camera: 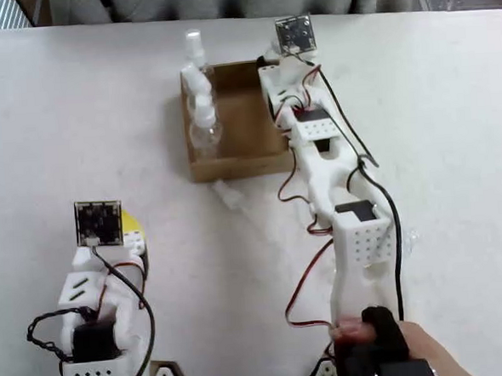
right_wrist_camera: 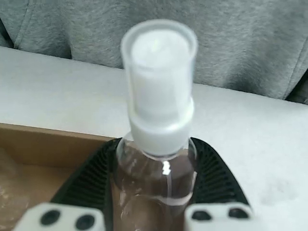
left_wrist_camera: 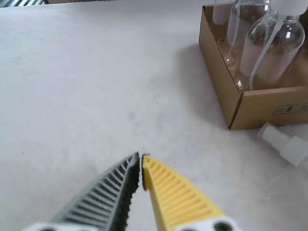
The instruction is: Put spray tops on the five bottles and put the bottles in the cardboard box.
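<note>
Clear capped bottle (right_wrist_camera: 159, 178) is clamped in the right gripper (right_wrist_camera: 156, 149) at the cardboard box (right_wrist_camera: 43, 137); lowering inside, then release, seems needed.

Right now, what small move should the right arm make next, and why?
Probably ease the bottle down into the cardboard box. The right gripper is shut on it, its spray top is already fitted, and the box's floor lies just beside and below it.

left end effector (left_wrist_camera: 141, 160) pinched closed; right end effector (right_wrist_camera: 155, 161), arm outstretched, clamps a bottle (right_wrist_camera: 156, 185).
</note>
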Robot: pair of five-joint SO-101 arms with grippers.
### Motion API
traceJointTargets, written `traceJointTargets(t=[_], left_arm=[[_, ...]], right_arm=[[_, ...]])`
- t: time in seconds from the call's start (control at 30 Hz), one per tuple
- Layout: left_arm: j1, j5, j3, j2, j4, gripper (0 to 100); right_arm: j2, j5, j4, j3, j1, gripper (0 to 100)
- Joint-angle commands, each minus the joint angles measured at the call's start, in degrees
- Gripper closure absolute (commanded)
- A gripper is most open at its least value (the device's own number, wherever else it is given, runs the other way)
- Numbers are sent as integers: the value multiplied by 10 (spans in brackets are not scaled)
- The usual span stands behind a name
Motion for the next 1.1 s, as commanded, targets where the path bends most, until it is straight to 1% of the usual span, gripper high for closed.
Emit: traceJointTargets(t=[0.0, 0.27, 0.47, 0.57, 0.8, 1.07], left_arm=[[-4, -5, -2, -3, 4, 980], [-5, -5, -2, -3, 4, 980], [-5, -5, -2, -3, 4, 980], [-5, -5, -2, -3, 4, 980], [-5, -5, -2, -3, 4, 980], [-5, -5, -2, -3, 4, 980]], right_arm=[[-38, -7, 15, -17, 3, 977], [-31, -7, 17, -16, 5, 967], [-36, -6, 48, -18, 0, 814], [-37, -6, 49, -18, 0, 776], [-49, -5, 50, -15, 0, 769], [-86, 4, 95, -18, -10, 769]])
